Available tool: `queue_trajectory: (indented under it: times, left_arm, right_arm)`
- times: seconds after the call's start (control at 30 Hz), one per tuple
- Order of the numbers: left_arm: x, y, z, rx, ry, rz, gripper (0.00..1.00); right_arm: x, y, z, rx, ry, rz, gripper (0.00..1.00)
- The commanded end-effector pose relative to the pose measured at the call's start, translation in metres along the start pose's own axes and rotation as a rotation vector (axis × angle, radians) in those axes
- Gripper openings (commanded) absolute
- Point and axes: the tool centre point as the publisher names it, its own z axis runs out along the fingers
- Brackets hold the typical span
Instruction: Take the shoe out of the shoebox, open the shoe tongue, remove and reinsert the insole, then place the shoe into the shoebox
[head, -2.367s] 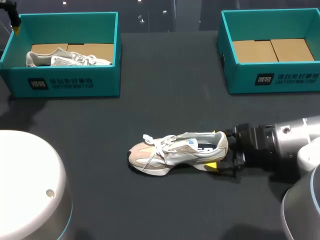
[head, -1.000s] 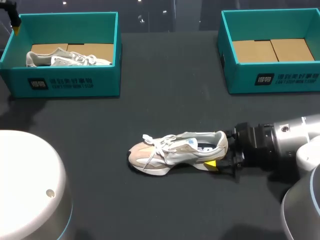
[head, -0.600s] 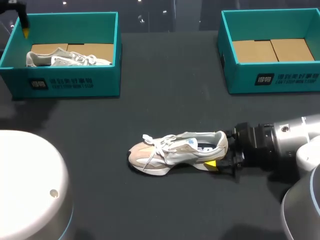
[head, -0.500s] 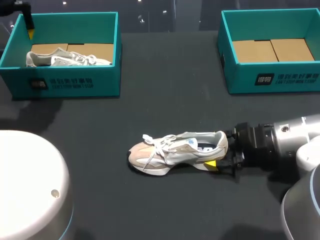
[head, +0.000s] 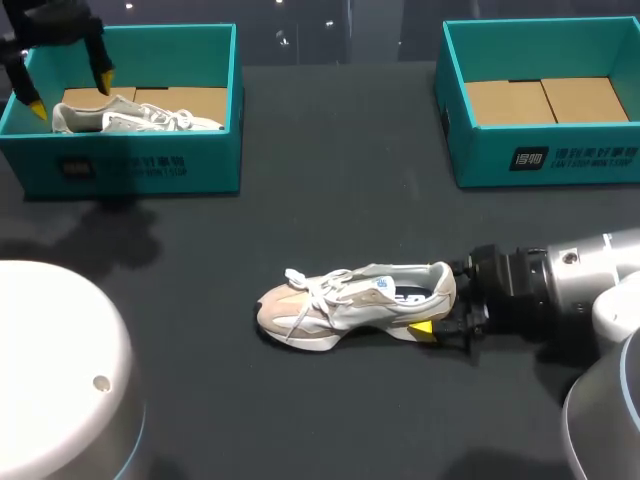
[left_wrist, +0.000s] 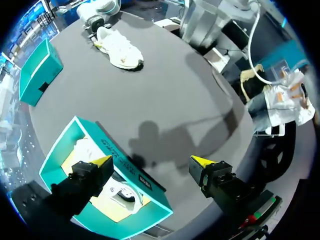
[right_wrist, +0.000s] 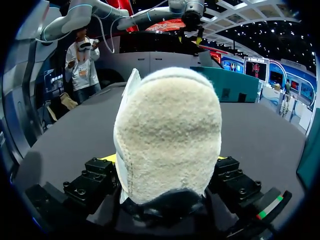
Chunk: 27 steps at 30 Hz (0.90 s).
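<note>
Right gripper sat low on the counter in the lower right of the head view, clamped on the heel of the shoe. One yellow tip showed against the near side of the heel, while the other was hidden behind it. In the right wrist view the fuzzy heel filled the space between the gripper's black fingers, which pressed on it from both sides. The pale shoe lay on its sole near the middle of the frame, slightly below centre, with its toe pointing to the left and its white laces loose over the tongue. The silver right arm came in from the right edge behind the gripper.

Left gripper hung in the upper left corner of the head view with its fingers spread wide and nothing between them. It was above the far left end of the left shoebox. From the left wrist view, that teal box lay directly under the open gripper, one finger over its inside and the other out over the counter. A second shoe lay inside it on a cardboard liner.

Well apart, in the upper right of the head view, the right shoebox stood open, showing only its cardboard bottom.
</note>
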Motion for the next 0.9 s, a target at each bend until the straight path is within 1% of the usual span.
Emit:
queue_trajectory:
  times: [0.03, 0.57, 0.63, 0.67, 0.77, 0.83, 0.9]
  left_arm:
    - [-0.003, -0.012, 0.0, 0.119, -0.022, -0.241, 1.0]
    - [-0.003, -0.012, 0.0, 0.119, -0.022, -0.241, 1.0]
    - [0.003, -0.02, 0.004, 0.109, -0.102, -0.275, 1.0]
    - [0.004, -0.027, 0.007, 0.109, -0.12, -0.328, 1.0]
    - [0.01, -0.045, 0.015, 0.104, -0.132, -0.435, 1.0]
    - [0.011, -0.056, 0.022, 0.07, -0.154, -0.52, 1.0]
    - [0.011, -0.064, 0.027, 0.073, -0.13, -0.591, 1.0]
  right_arm:
    - [0.0, -0.001, 0.001, 0.004, 0.001, 0.0, 0.0]
    - [0.0, -0.001, 0.001, 0.004, 0.001, 0.0, 0.0]
    - [0.0, -0.001, 0.001, 0.004, 0.001, 0.0, 0.0]
    - [0.0, -0.001, 0.001, 0.004, 0.001, 0.0, 0.0]
    - [0.0, -0.001, 0.001, 0.004, 0.001, 0.0, 0.0]
    - [0.0, -0.001, 0.001, 0.004, 0.001, 0.0, 0.0]
    - [0.0, -0.001, 0.001, 0.004, 0.001, 0.0, 0.0]
